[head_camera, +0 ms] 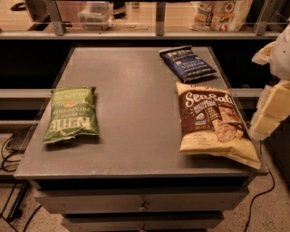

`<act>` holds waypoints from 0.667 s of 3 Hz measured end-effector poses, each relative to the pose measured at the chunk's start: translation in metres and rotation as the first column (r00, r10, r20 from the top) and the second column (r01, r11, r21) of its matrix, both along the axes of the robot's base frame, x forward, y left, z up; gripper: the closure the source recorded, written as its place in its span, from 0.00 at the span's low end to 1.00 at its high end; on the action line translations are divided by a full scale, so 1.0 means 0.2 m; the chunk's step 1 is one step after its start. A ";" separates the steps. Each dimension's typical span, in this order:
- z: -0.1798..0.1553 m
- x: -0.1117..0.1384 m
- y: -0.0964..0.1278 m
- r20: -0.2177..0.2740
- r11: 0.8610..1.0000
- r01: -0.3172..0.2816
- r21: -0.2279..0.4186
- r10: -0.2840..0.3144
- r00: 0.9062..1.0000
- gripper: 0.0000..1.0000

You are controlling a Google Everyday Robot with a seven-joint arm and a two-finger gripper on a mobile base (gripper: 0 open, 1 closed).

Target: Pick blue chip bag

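The blue chip bag [187, 63] lies flat at the far right of the grey table top [136, 113]; it is dark navy with white lettering and is the smallest bag. My gripper [273, 108] shows as cream-white parts at the right edge of the view, beside the table's right side. It is to the right of the bag, nearer to me than the bag, and holds nothing that I can see. The brown-and-cream "Sea Salt" bag [213, 122] lies just in front of the blue bag, between it and the table's front edge.
A green chip bag [72, 114] lies at the table's left side. A shelf rail [154, 34] with more bags [222, 13] and a clear container [95, 13] runs behind the table. Drawers [142, 204] sit under the top. Cables [9, 149] trail on the floor.
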State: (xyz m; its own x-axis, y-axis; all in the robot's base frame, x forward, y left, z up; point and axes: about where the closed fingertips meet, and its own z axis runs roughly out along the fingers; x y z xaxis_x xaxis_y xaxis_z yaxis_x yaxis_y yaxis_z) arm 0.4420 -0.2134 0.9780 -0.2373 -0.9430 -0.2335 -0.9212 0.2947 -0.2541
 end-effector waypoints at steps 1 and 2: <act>0.00 0.13 0.05 0.045 0.995 0.074 0.066 -0.077 0.996 0.00; 0.01 0.37 0.11 0.093 0.977 0.153 0.151 -0.168 0.981 0.00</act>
State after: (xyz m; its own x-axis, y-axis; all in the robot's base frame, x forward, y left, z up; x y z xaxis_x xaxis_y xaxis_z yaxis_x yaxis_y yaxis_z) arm 0.5150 -0.1921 0.9799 -0.3504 -0.8495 -0.3944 -0.8293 0.4771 -0.2909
